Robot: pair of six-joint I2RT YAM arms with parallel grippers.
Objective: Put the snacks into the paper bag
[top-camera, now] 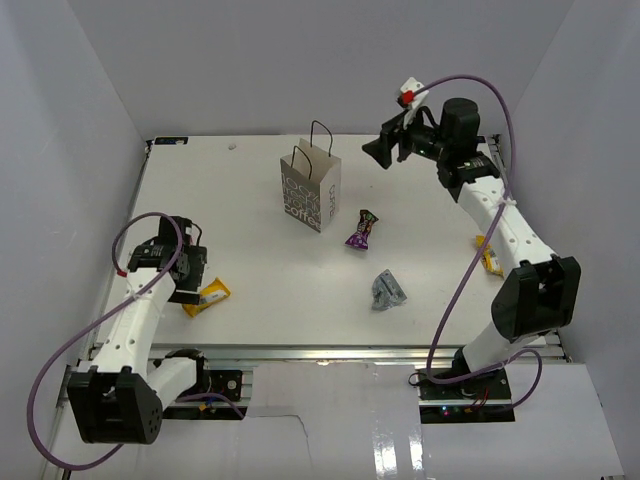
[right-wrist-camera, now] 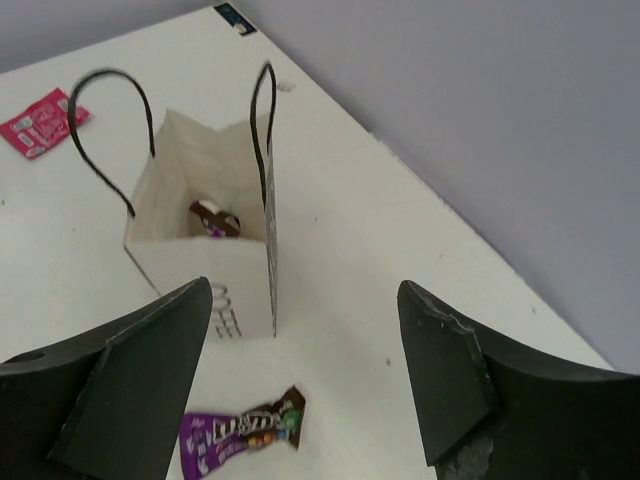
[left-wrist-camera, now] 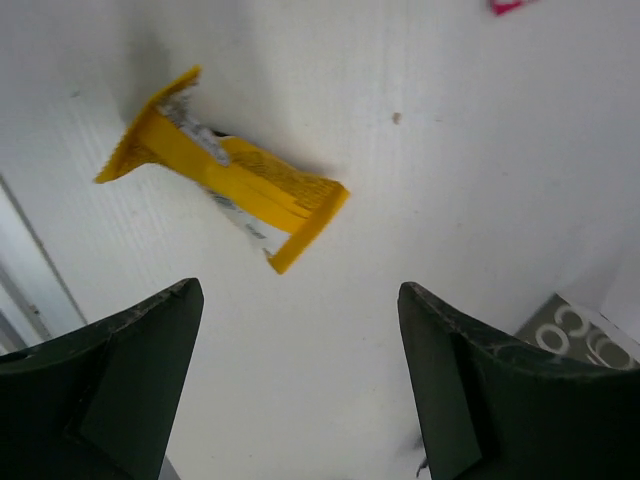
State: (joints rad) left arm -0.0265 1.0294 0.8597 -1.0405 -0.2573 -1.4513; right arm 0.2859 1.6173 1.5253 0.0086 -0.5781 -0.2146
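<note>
The left gripper (left-wrist-camera: 298, 290) is wide open and holds nothing. It hangs just over a yellow snack (left-wrist-camera: 225, 170) that lies flat on the counter (left-wrist-camera: 480, 180). The right gripper (right-wrist-camera: 305, 285) is wide open too, with nothing in it. It is up in the air near the paper bag (right-wrist-camera: 215, 300), which stands upright. One dark snack (right-wrist-camera: 213, 220) sits inside the bag. A purple snack (right-wrist-camera: 240, 432) lies just beside the bag. A red snack (right-wrist-camera: 40, 122) lies further off.

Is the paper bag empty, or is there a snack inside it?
Not empty. The right wrist view looks down into the upright paper bag, and one dark snack lies at its bottom.
</note>
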